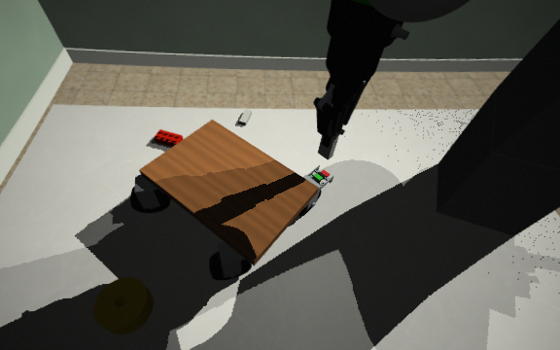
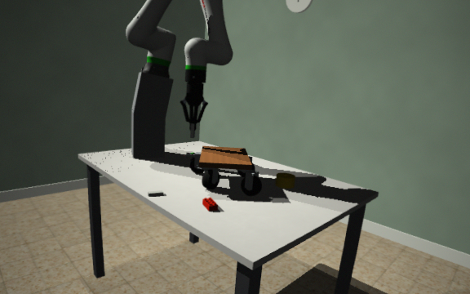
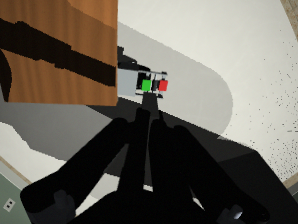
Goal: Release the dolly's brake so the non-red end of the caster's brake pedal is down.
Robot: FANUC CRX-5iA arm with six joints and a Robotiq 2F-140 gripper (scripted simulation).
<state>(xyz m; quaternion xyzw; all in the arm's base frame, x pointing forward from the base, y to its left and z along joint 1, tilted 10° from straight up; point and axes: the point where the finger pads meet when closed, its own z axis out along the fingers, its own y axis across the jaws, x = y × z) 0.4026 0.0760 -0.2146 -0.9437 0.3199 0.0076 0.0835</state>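
The dolly [image 1: 231, 187] has a wooden deck and black casters and stands on the white table; it also shows in the exterior view [image 2: 224, 159] and in the wrist view [image 3: 56, 36]. Its brake pedal [image 1: 321, 175] sticks out at the deck's right corner, with a green end toward the deck and a red end outward. In the wrist view the pedal [image 3: 152, 84] shows green on the left and red on the right. My gripper [image 1: 327, 151] is shut and empty, pointing down, some way above the pedal. It also shows in the exterior view [image 2: 192, 132] and in the wrist view [image 3: 148, 99].
A red brick [image 1: 168, 137] and a small white block [image 1: 244, 117] lie beyond the dolly. A yellow roll [image 1: 123, 304] lies in shadow near the front. The robot's dark base [image 2: 149, 118] stands at the table's back.
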